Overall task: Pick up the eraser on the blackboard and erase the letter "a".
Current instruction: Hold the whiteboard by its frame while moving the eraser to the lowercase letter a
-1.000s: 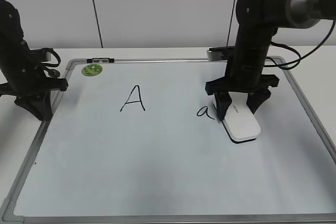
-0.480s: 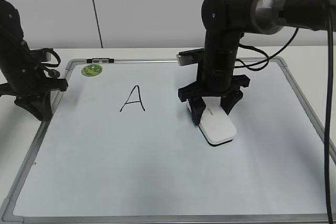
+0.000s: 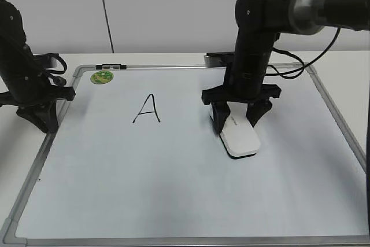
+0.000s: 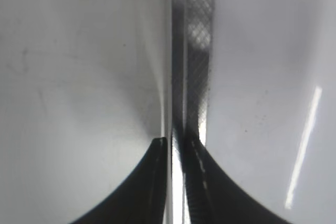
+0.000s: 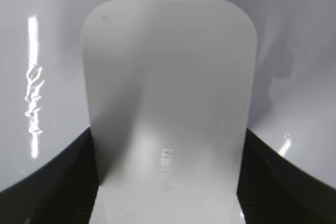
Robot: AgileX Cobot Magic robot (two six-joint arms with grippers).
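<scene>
Eraser flat on the blackboard, right of centre, clamped at its far end between the right gripper's fingers; seen close from the right wrist as a white rounded block with dark pads pressed to both long sides. Held low and face-down, presumably so the wiping side bears on the surface during a stroke. No lowercase letter "a" visible anywhere on the board; only the capital "A" to the left, well apart from the eraser. Judged nearly finished, unless traces lie hidden under the block. Green magnet near the top-left corner, clear of the work. Left gripper parked over the board's left frame, fingers closed on it, probably to hold the board steady. Board resting on a white table.
</scene>
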